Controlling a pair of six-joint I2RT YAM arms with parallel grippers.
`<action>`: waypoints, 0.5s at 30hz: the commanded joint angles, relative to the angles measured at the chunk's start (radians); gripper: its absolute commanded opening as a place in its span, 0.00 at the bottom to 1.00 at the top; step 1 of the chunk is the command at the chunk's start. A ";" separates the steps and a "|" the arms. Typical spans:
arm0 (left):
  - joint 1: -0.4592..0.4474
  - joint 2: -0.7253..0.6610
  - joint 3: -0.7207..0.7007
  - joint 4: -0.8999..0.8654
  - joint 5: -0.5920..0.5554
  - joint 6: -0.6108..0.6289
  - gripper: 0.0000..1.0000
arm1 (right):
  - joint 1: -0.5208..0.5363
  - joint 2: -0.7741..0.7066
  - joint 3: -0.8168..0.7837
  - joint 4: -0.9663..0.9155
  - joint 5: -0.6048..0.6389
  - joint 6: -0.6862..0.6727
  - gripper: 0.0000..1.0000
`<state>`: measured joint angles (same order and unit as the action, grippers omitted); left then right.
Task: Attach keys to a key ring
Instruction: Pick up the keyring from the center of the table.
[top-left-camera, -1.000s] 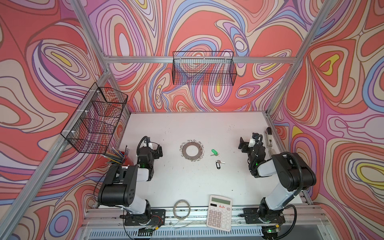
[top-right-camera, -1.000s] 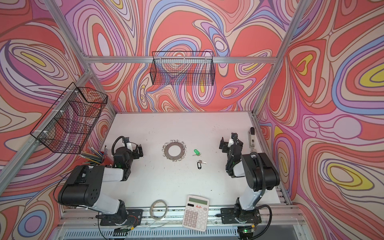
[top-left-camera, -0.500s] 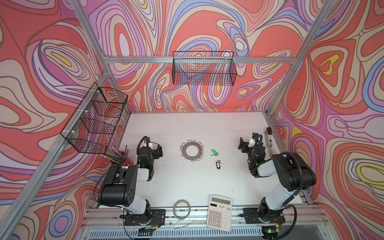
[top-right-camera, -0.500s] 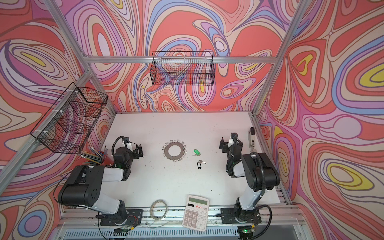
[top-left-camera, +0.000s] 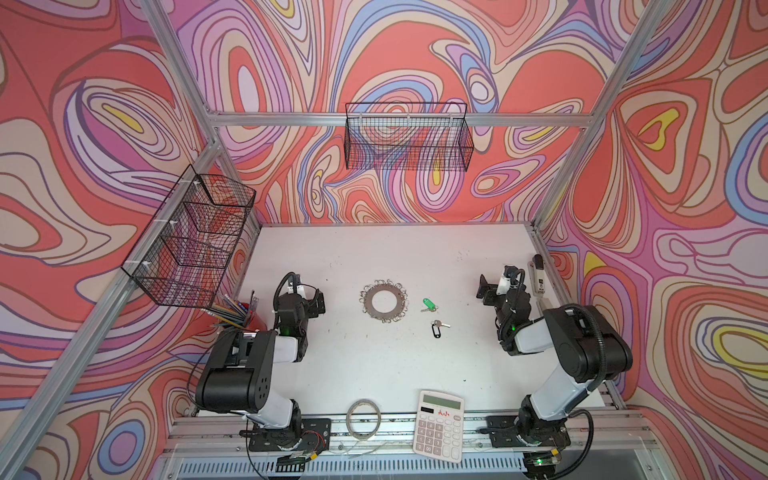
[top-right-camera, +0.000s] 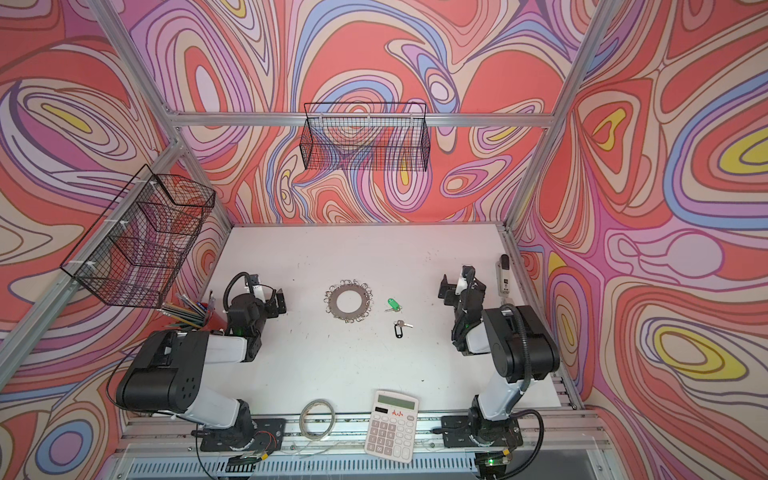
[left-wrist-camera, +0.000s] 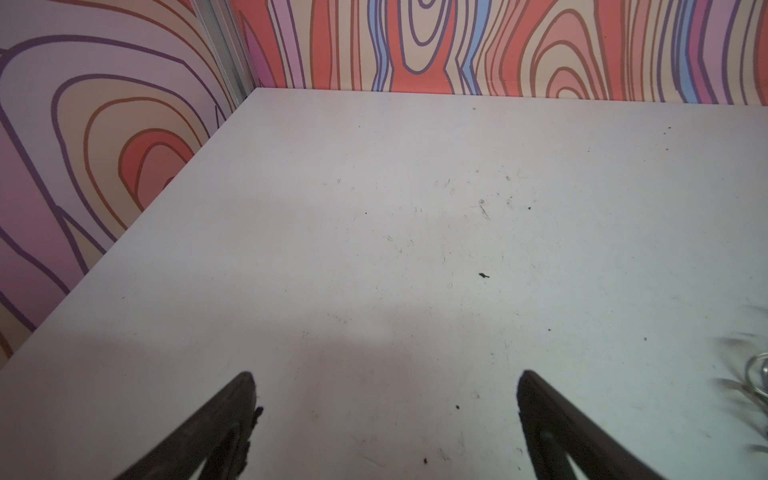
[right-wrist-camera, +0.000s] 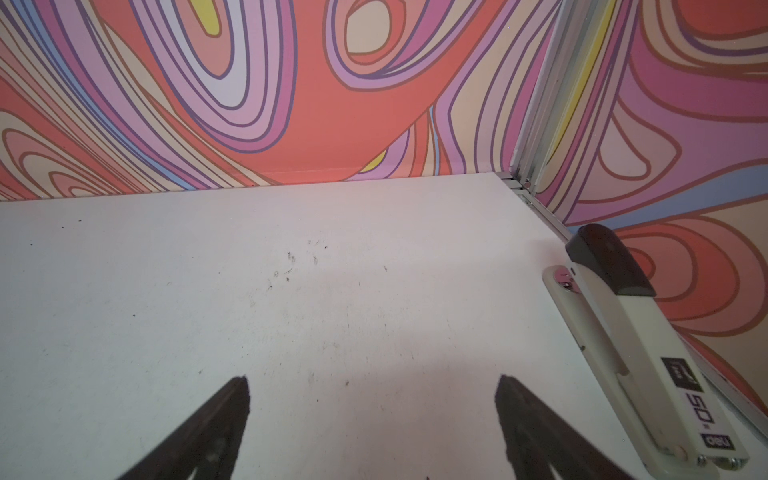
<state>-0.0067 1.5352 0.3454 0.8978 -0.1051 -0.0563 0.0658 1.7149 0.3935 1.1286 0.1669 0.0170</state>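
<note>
In both top views the pencil cup (top-left-camera: 253, 322) stands at the 9 o'clock edge of the table (top-left-camera: 374, 257). Just at the cup's 3 o'clock sits the left gripper (left-wrist-camera: 386, 374), pointing to 12. The left wrist view shows its fingers (left-wrist-camera: 232, 415) spread wide over bare table, with nothing between them.

Near the table's centre the key ring (top-left-camera: 368, 305) lies flat, wire clips fringing its rim. The green key (top-left-camera: 429, 304) lies at the ring's 3 o'clock, just beside it but apart. The black key (top-left-camera: 436, 330) lies at the ring's 4 o'clock, a little farther off and clear of the green one. Neither key hangs on a clip.

At the table's 3 o'clock side the right gripper (right-wrist-camera: 374, 377) also points to 12. The right wrist view shows it spread and empty, with the stapler (right-wrist-camera: 623, 332) at its 2 o'clock along the table edge. The calculator (top-left-camera: 440, 424) at 6 o'clock takes no part.

Nothing has changed over the last second: both arms hold the same folded pose, and ring and keys lie where they were. I read this as the pause before the first move, with the whole task still to do. The right gripper is nearer the keys, so it probably takes one while the left steadies the ring. A flat key on a flat table gives little to pinch, so the plastic tag looks the better hold.
</note>
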 joint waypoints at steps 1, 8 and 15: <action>0.004 0.000 0.016 0.016 -0.005 -0.001 1.00 | -0.004 -0.005 -0.004 0.002 -0.002 0.000 0.98; 0.004 -0.118 0.062 -0.168 -0.056 -0.016 0.97 | -0.004 -0.106 -0.037 -0.014 0.035 0.007 0.92; 0.004 -0.240 0.341 -0.754 -0.080 -0.079 0.82 | -0.004 -0.281 0.260 -0.685 -0.047 0.124 0.86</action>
<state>-0.0067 1.3277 0.5781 0.4747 -0.1658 -0.0868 0.0658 1.4776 0.5362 0.7647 0.1787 0.0727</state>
